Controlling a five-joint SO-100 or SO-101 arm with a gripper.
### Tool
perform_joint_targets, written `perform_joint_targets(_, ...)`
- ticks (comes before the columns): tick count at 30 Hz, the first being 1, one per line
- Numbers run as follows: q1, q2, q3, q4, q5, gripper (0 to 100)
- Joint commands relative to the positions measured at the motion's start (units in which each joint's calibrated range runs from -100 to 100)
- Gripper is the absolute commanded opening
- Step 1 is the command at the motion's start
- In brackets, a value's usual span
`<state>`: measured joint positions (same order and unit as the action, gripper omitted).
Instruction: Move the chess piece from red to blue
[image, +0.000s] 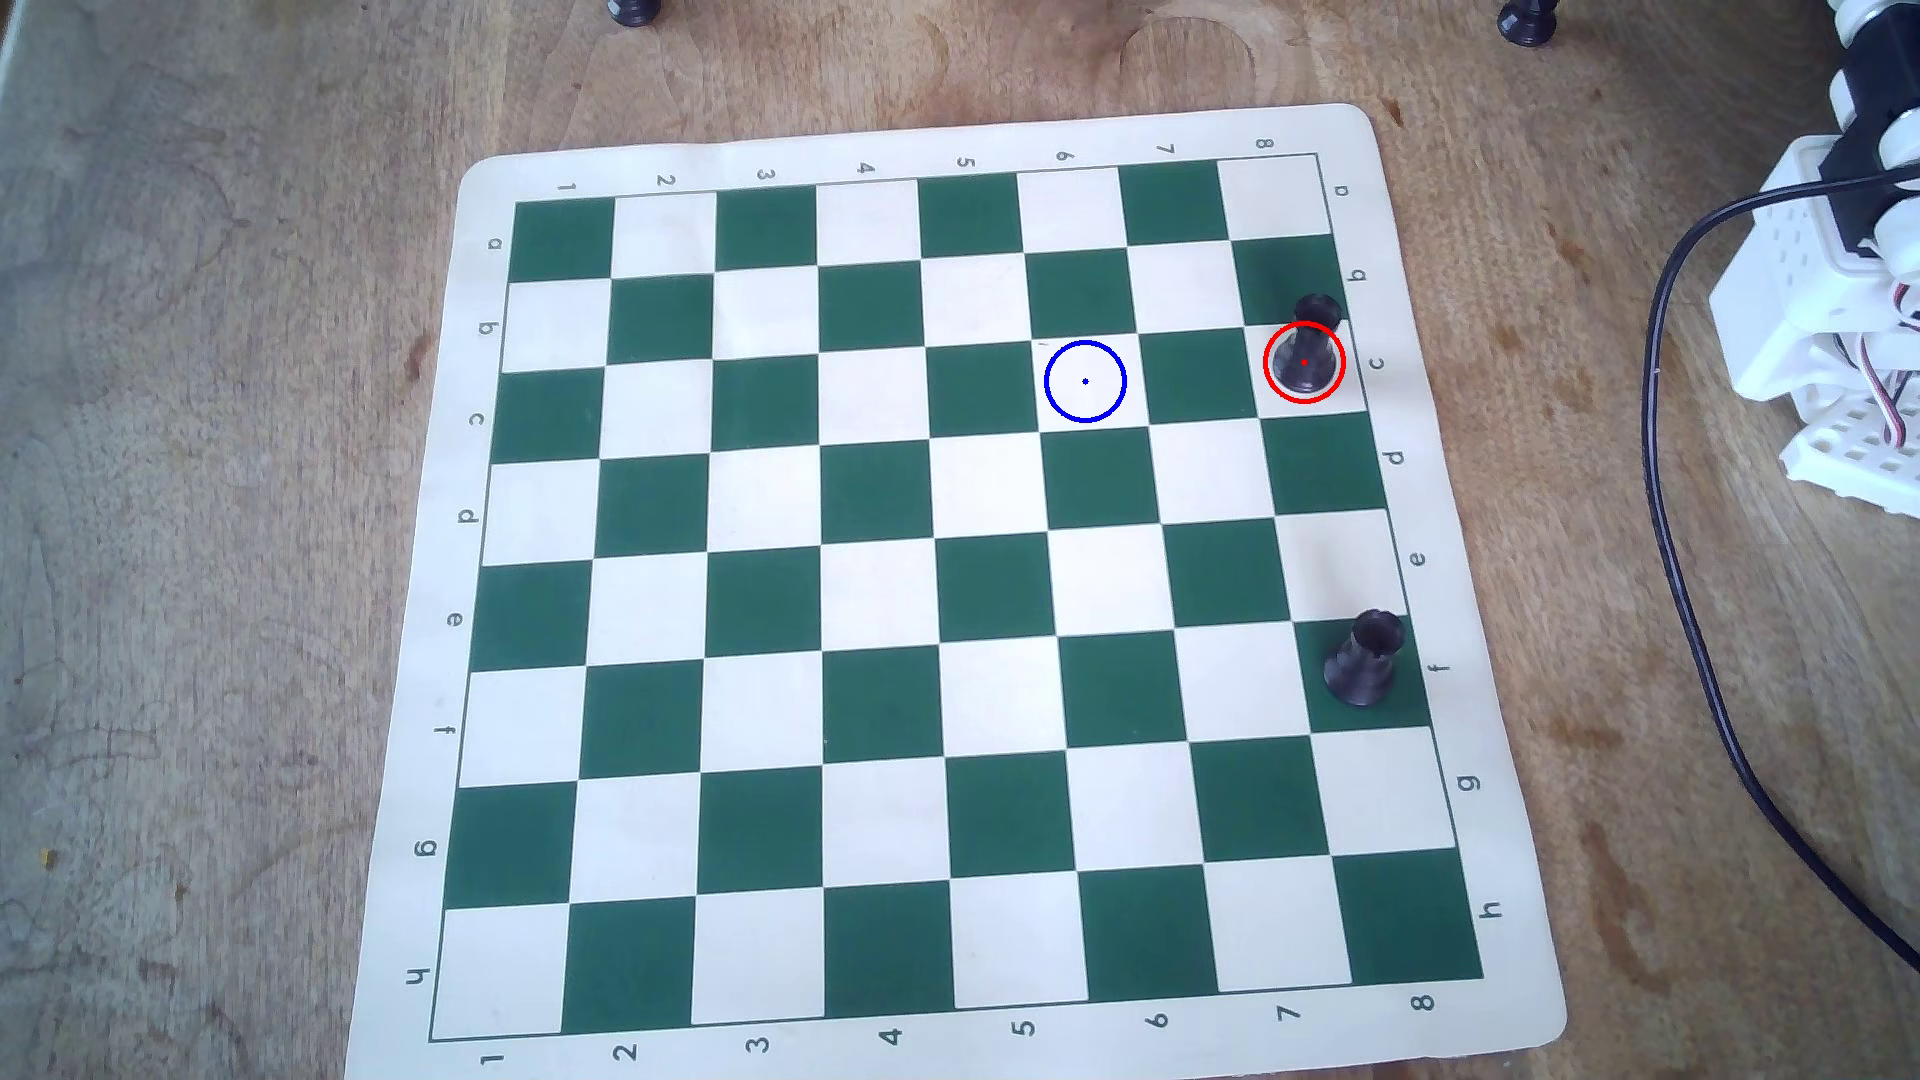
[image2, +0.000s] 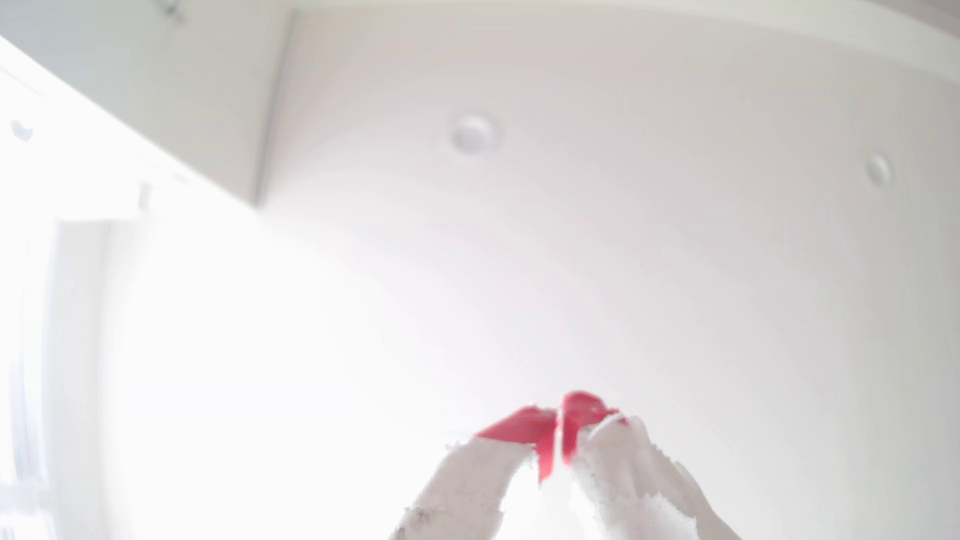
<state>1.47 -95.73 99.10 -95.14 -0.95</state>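
— Red-tipped fingers (image2: 524, 426) fill the bottom of the wrist view, pressed together at the ends, so the pincer (image2: 558, 415) looks closed with nothing in it. Behind them is only a bright ceiling, so it seems to point upward, away from the desk.

— And from overhead?

— No pincer there at all. Only the arm's white base (image: 1839, 312) shows at the right edge, with a black cable (image: 1683, 582) trailing down over the desk (image: 208, 519).

— So nothing's been moved?

— I'd say it hasn't started. On the board (image: 935, 582), the piece (image: 1305, 358) stands upright with its base inside red (image: 1268, 363), on a light square in the column by the right border. Blue (image: 1049, 382) is empty, two squares to the left in the same row, also on a light square.

— Anything in the way?

— A stouter black piece (image: 1363, 659) sits further down that same right column, well apart from both circles. The square between red and blue is bare.

— What's left, then?

— Everything, by my reckoning: swing down, open, grip the piece, carry it left, set it inside blue. The piece is well apart from the pincer; how far I can't tell, since no view shows both.
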Motion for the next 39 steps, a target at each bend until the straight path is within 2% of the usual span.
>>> perform_joint_targets(1, -1.59, -0.03, 0.9, -4.61, 0.93, 7)
perform_joint_targets(24, -1.59, -0.03, 0.9, -4.61, 0.93, 8)
perform_joint_targets(26, -1.44, -0.03, 0.9, -4.53, 0.93, 0)
perform_joint_targets(30, -1.36, -0.11, 0.9, 1.2, 0.93, 1)
perform_joint_targets(33, -1.36, -0.11, 0.9, 7.59, 2.78, 6)
perform_joint_targets(34, -1.36, -0.11, 0.9, 11.27, 9.67, 10)
perform_joint_targets(37, -1.36, -0.11, 0.9, 19.05, 9.67, 21)
perform_joint_targets(38, -1.51, -0.11, 0.9, 23.23, 9.67, 29)
perform_joint_targets(39, -1.98, -0.11, 0.9, 25.2, 9.67, 31)
